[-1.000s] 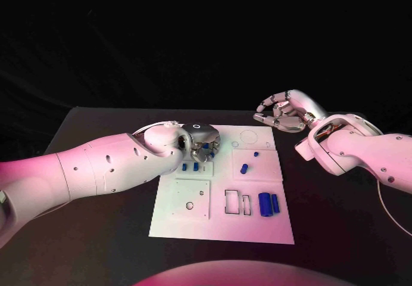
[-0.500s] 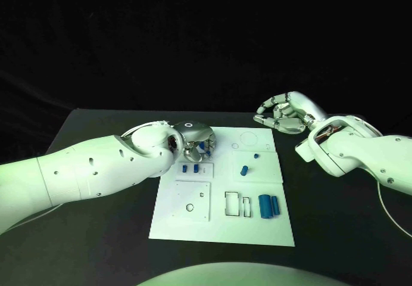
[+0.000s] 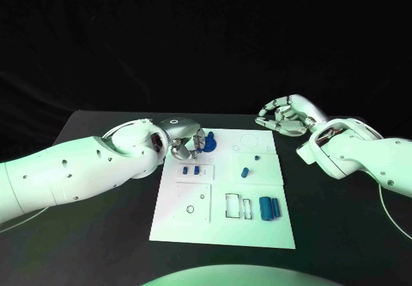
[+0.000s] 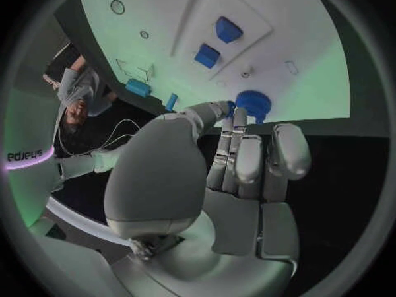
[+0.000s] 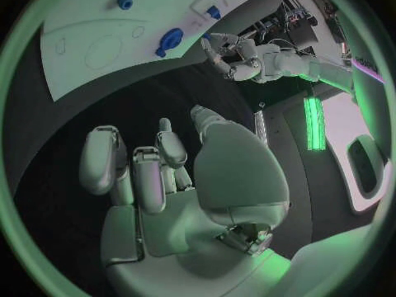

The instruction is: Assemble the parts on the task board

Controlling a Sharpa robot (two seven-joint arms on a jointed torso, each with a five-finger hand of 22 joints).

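Note:
The white task board (image 3: 221,229) lies mid-table. A round blue part (image 3: 209,143) sits at the board's far left corner. My left hand (image 3: 180,139) hovers just left of it with thumb and fingertips pinched on a small blue part. In the left wrist view the fingertips (image 4: 235,115) reach the round part's (image 4: 253,103) edge; whether they touch is unclear. Two small blue parts (image 3: 190,170) stand in a plate nearer me. A blue peg (image 3: 244,172) and a tiny one (image 3: 256,158) sit right of centre. Two blue cylinders (image 3: 270,207) lie side by side. My right hand (image 3: 287,116) floats past the far right corner, loosely cupped and holding nothing.
A square plate with a small ring hole (image 3: 190,208) and rectangular slots (image 3: 239,204) take up the board's near half. Circle outlines (image 3: 249,140) mark its far right corner. Black table (image 3: 343,226) surrounds the board on all sides.
My left hand has risen a little and shifted left, so more of the round blue part now shows on the board. The right hand has stayed where it was.

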